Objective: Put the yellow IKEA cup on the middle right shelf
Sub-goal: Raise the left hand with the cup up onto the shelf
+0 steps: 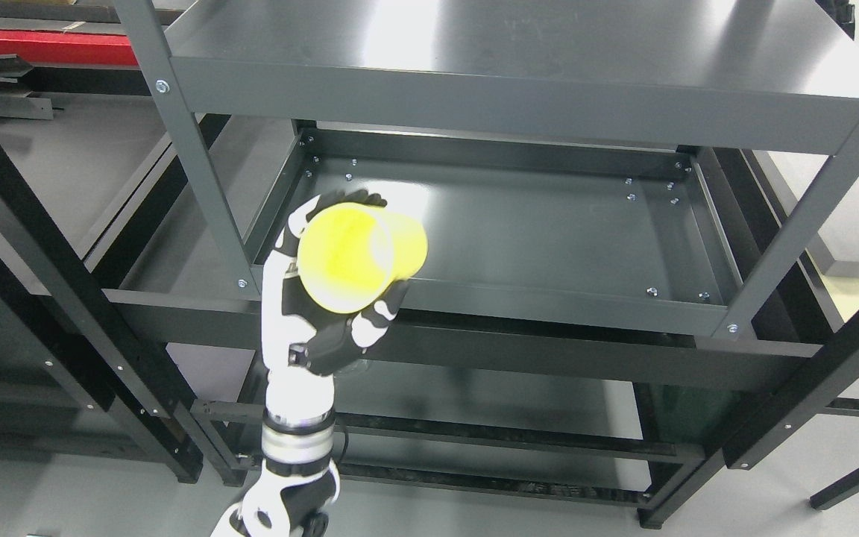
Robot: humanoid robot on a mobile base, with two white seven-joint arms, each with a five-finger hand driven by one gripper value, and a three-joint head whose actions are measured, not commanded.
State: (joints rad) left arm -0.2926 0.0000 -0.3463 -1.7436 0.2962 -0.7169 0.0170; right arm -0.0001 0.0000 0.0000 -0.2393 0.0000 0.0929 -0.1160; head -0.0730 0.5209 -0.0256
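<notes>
The left hand [325, 298], raised on a near-vertical forearm, had its fingers [381, 309] wrapped around the bright yellow plastic cup [359, 257], held tilted on its side at the front-left corner of the dark grey metal middle shelf [534, 224]. The cup hung over the shelf's front lip, apparently ready for carrying rightwards and setting down.

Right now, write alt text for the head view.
The robot's left hand grips a yellow cup, tilted, at the front left edge of a dark metal rack's middle shelf. That shelf and the top shelf show nothing on them.
</notes>
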